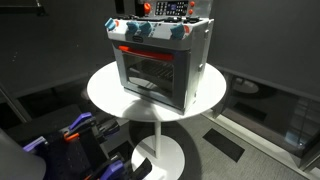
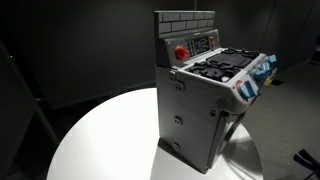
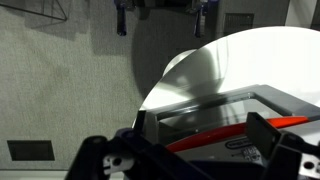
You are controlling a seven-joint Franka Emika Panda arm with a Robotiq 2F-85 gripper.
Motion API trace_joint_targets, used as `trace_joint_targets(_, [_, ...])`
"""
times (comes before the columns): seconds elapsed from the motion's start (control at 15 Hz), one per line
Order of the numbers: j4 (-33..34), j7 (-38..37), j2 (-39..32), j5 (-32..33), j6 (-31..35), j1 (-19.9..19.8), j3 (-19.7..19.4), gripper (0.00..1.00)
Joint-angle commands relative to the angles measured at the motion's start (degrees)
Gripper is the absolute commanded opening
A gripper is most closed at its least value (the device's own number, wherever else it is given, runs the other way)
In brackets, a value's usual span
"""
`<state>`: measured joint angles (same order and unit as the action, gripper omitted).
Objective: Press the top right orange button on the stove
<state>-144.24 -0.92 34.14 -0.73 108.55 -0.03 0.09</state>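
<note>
The stove (image 1: 160,60) is a small grey toy oven with a glass door, a red strip and blue knobs. It stands on a round white table (image 1: 105,92) and shows in both exterior views (image 2: 205,100). Its upright back panel carries a round red-orange button (image 2: 180,52), also at the top edge of an exterior view (image 1: 148,8). Further small buttons (image 2: 203,43) sit beside it, too small to tell apart. My gripper (image 3: 200,130) shows only in the wrist view. It is open and empty, and the oven's glass door and red strip (image 3: 250,125) show between its fingers.
The table (image 2: 100,140) has bare surface around the stove and stands on a white pedestal base (image 1: 160,155). Blue and black equipment (image 1: 75,135) sits low beside the table. Grey carpet (image 3: 60,80) lies beyond the table's edge.
</note>
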Motion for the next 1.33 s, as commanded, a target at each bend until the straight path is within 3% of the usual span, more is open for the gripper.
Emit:
trace_joint_targets(0.0, [0.10,0.03,-0.02,0.00,-0.13,-0.04,0.02,1.00])
trace_joint_targets(0.6, [0.54,-0.05,-0.32,0.05,-0.07,-0.06,0.07,1.00])
trace_joint_targets(1.27, [8.72,-1.25,-6.25,0.78,1.69,-0.52,0.51,1.00])
